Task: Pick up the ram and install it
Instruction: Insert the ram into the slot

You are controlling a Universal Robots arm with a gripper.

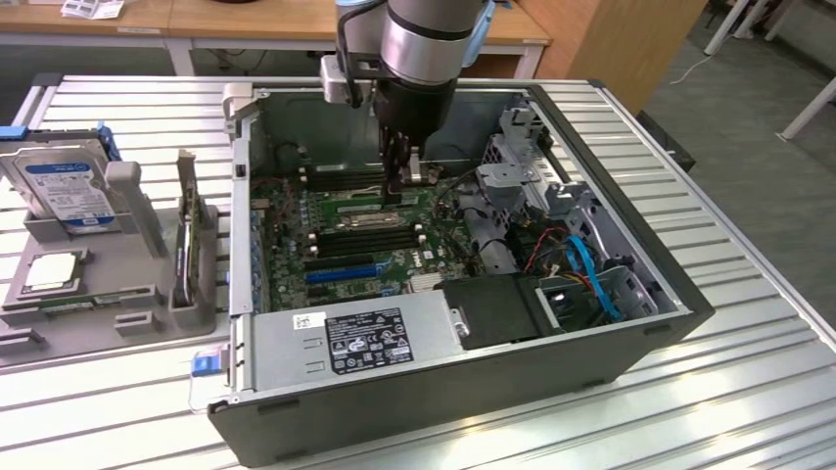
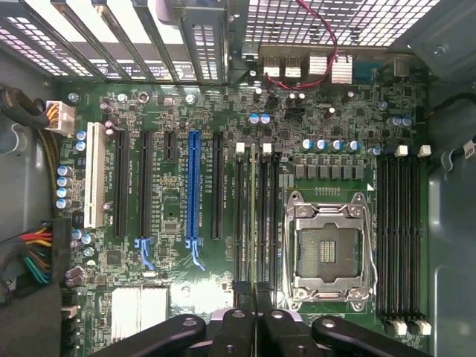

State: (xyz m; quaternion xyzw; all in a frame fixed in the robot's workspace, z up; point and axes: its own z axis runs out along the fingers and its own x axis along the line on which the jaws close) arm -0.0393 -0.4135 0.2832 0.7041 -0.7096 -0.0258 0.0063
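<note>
Wrist view: thin greenish ram (image 2: 254, 216), edge-on between black slots (image 2: 239, 216).

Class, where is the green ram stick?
Wrist view: the thin green ram stick stands among the black memory slots beside the silver CPU socket, by the gripper.

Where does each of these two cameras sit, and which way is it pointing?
Exterior view: off the arm, high beside the table, looking down into the open computer case; the arm reaches down inside.
Wrist view: on the arm's wrist, looking straight down at the motherboard; the dark fingers show at one edge.
Shared: both see the CPU socket and the blue slot.
</note>
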